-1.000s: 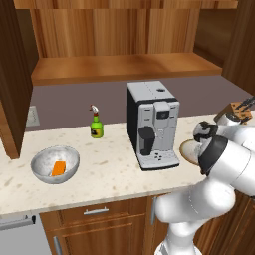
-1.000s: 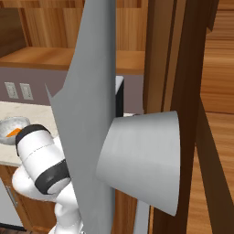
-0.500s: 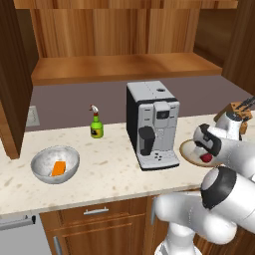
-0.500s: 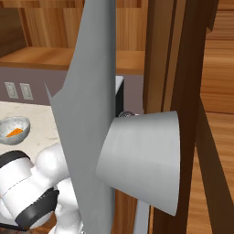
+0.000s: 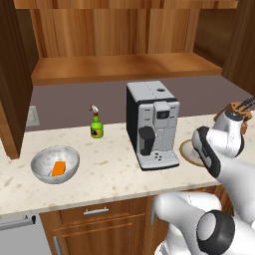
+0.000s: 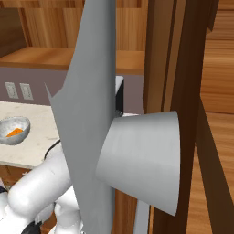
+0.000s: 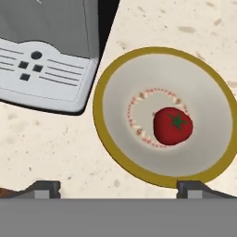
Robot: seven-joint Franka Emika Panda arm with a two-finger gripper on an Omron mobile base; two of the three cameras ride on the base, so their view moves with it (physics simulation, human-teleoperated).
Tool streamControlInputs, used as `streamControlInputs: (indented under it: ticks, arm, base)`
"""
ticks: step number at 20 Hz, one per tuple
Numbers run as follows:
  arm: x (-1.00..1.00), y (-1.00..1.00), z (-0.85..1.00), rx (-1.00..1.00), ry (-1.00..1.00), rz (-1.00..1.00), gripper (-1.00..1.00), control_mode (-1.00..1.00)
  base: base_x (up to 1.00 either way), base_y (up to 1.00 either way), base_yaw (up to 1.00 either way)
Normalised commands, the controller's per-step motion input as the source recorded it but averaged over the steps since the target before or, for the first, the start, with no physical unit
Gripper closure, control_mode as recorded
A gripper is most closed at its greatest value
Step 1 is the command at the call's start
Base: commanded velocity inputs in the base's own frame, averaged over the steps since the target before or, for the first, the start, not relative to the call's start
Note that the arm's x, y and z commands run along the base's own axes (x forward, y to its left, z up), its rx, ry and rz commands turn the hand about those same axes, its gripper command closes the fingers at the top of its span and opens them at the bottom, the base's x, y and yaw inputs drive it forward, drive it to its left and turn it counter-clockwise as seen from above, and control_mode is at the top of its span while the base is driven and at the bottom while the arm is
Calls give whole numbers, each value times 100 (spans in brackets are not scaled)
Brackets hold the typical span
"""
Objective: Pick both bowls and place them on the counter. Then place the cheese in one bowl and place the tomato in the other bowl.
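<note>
While tool (image 7: 118, 187) spread wide, empty, glossy round tomato (image 7: 172, 126) in shallow tan-rimmed bowl (image 7: 115, 139), speckled stone counter (image 7: 41, 143).

Setting: domestic kitchen, rendered. Evidence: long beige speckled stone counter (image 5: 114, 169) with wooden cabinet fronts (image 5: 99, 219) and metal drawer pulls below; brown wooden shelf (image 5: 124, 67) and wood-panelled wall above; grey backsplash with wall sockets (image 6: 18, 90) at left. Countertop items: grey and black coffee machine (image 5: 152, 124) at centre; small green spray bottle (image 5: 96, 125) to its left; knife block (image 5: 238, 113) at far right; two bowls holding food, one at left (image 5: 55, 164), one just right of the machine (image 7: 164, 115).
</note>
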Motion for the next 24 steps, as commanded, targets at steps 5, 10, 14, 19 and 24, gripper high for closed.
streamControlInputs:
  ticks: [5,10,14,19,24]
  arm:
    - [-33,35,37,0,0,0,-100,-100]
    - [-33,36,34,4,0,-5,-100,-100]
    - [-35,35,28,8,0,-7,-100,-100]
    - [-35,34,24,7,0,-9,-100,-100]
    - [-34,32,19,4,-5,-12,-100,-100]
  base:
    - [0,0,0]
    - [0,0,0]
    - [0,0,0]
    - [0,0,0]
    - [0,0,0]
